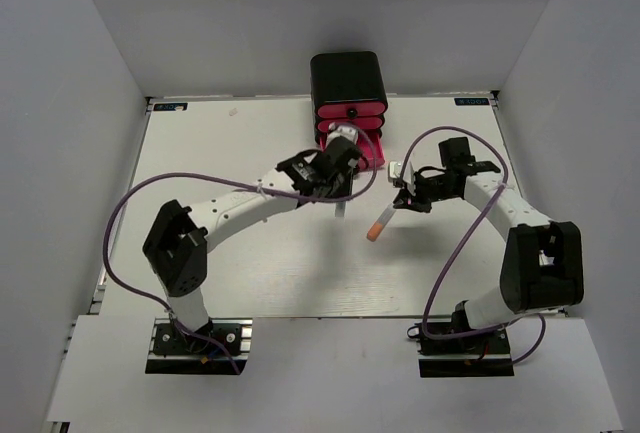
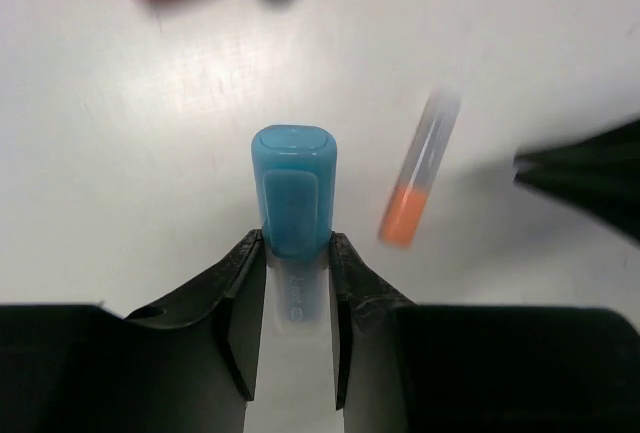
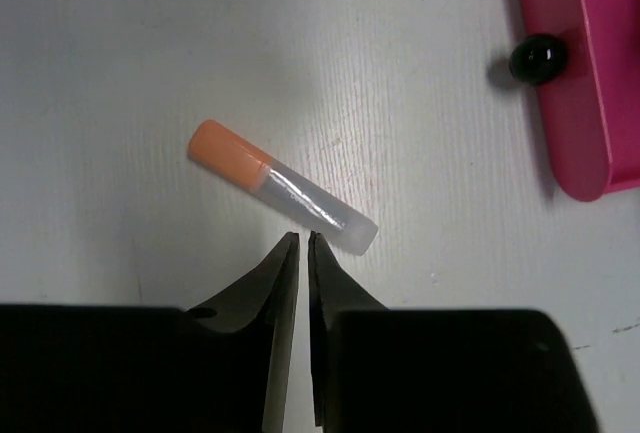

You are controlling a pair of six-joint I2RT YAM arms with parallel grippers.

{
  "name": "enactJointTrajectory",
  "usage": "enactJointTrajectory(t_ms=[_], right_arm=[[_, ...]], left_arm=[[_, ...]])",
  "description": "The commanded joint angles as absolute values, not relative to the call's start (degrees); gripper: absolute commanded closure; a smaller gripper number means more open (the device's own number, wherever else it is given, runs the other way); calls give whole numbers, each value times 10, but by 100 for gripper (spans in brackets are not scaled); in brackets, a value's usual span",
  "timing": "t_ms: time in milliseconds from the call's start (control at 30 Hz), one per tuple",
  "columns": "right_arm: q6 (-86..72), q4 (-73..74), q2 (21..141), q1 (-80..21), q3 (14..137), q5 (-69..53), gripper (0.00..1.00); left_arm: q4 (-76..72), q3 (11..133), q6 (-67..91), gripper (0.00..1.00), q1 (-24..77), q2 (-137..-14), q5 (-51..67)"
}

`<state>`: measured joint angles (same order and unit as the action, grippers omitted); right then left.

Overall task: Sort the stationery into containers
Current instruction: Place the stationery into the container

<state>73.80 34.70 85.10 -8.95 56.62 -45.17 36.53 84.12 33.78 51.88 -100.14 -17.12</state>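
Gripping a light blue marker [image 2: 293, 188] between its two fingers, the left gripper [image 2: 297, 248] holds the stubby pen just below its rounded, clipped cap. The cap juts beyond the fingertips, the pale barrel runs back between the jaws, and the whole pen is lifted off the white table [image 1: 250, 263]. To its right, an orange-capped marker [image 3: 283, 187] with a clear, frosted body lies flat and slantwise on the table between the two arms. Its orange end points away from the right gripper [image 3: 303, 238] and its clear end rests just beside that gripper's fingertips. The right gripper's fingers are drawn almost together, with only a thin slit between them, and they have hold of nothing. At the far edge of the table stands the black cabinet [image 1: 348, 75] with its stacked pink drawers [image 1: 350, 118]. A pink drawer front with a round black knob [image 3: 538, 57] shows at the upper right of the right wrist view, well apart from the orange-capped marker. The left wrist view is blurred along its top edge and right side.
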Motion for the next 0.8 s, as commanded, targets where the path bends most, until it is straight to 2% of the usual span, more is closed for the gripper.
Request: enactJointTrajectory(t_ms=[0, 300, 533, 600, 767], right_arm=[[710, 330, 828, -76, 547, -458, 87], [702, 317, 802, -66, 509, -476, 89], [690, 301, 802, -62, 507, -484, 89], [680, 294, 803, -62, 508, -488, 86], [688, 289, 808, -61, 506, -477, 65]], left_arm=[[286, 903, 153, 100, 485, -1025, -200], [0, 904, -125, 100, 436, -1077, -122], [-81, 915, -211, 100, 420, -1141, -83], [-81, 925, -211, 100, 420, -1157, -83], [-73, 926, -211, 99, 415, -1177, -89]])
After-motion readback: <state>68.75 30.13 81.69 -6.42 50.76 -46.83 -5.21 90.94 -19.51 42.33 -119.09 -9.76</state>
